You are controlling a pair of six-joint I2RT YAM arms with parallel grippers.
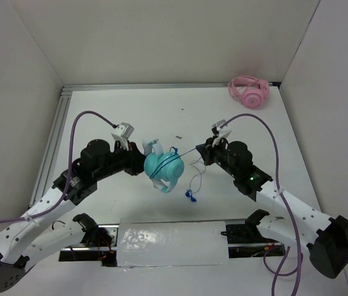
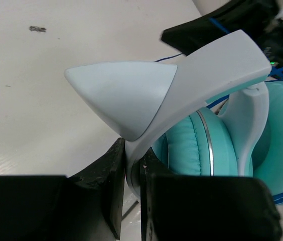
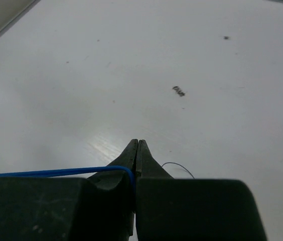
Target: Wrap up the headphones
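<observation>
The teal headphones [image 1: 163, 169] are held over the middle of the bench [image 1: 131, 117], between the two arms, ear cups [image 2: 196, 145] folded close together and facing down-right in the top view. They hang well above the bench. Their white-grey band [image 2: 217, 65] arches over the cups and carries a pointed ear [image 2: 121, 95] that sticks out to the left in the left wrist view. Several turns of the thin blue cable [image 1: 186, 152] cross the teal cups. From there one strand runs taut, up and to the right, while the loose remainder curls down to the blue earbuds [image 1: 189, 196], which lie on the bench just below and right of the cups.

The left gripper [image 2: 131, 186] has its jaws narrowed onto the lower end of the band, beside a cup, holding the headphones from the left. The right gripper [image 3: 137, 150] has its jaws pressed together at the tips, and the taut cable enters them from the left, pinched there.

A small dark speck [image 1: 178, 136] marks the bench just above the headphones. Pink headphones [image 1: 249, 91] lie well apart in the far right corner. A metal rail [image 1: 53, 142] runs along the left edge of the bench
</observation>
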